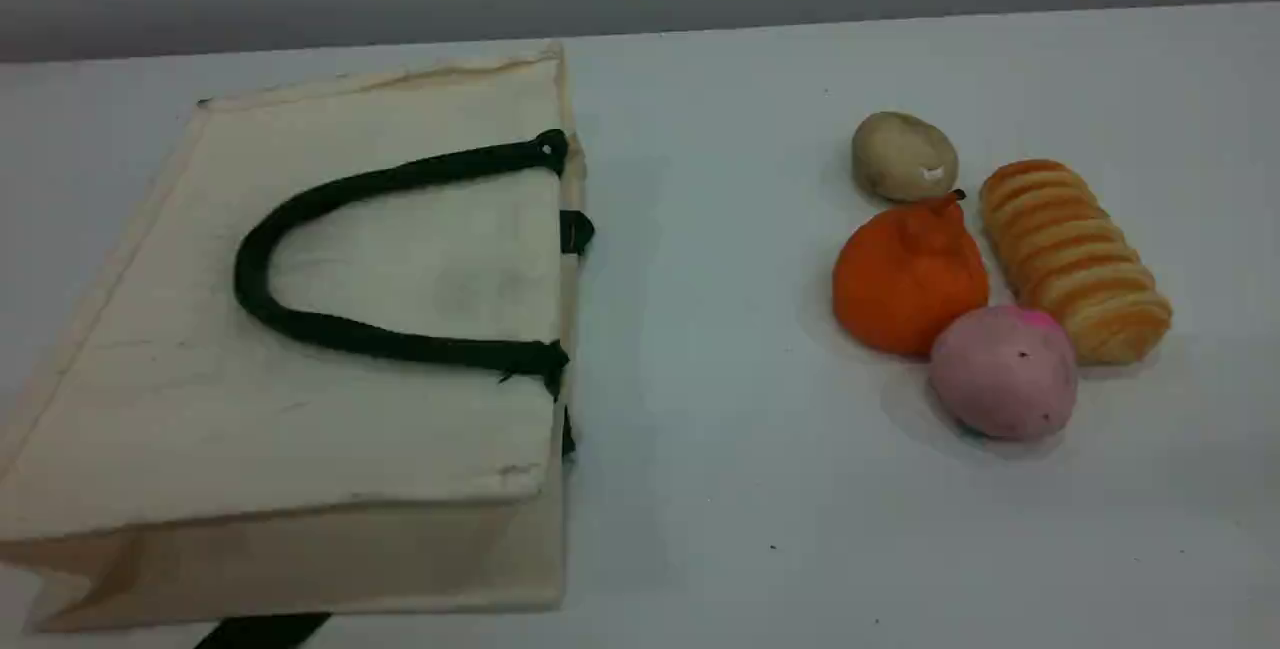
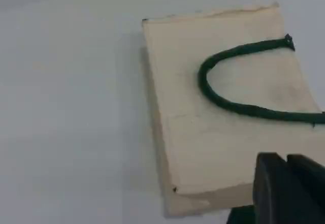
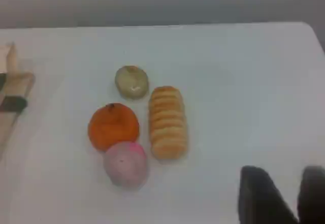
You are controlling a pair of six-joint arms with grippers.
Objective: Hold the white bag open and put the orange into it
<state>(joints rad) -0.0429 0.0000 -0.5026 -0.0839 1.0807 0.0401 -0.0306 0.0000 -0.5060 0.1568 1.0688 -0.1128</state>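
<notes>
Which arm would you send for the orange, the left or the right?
Right. Its camera looks over the orange, with its fingers apart; the left fingers hang over the bag instead.

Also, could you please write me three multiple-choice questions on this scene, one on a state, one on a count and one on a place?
1. The white bag is: A standing open; B lying flat with its green rope handle on top; C hanging from a gripper.
2. Food items right of the bag: A two; B three; C four.
3. The orange lies: A on the bag; B left of the bread loaf, just behind the pink ball; C alone at the far edge.
Answers: 1 B, its face is level, with the handle lying across it. 2 C, there are a potato, the orange, the loaf and the ball. 3 B, the scene view shows them clustered that way.
</notes>
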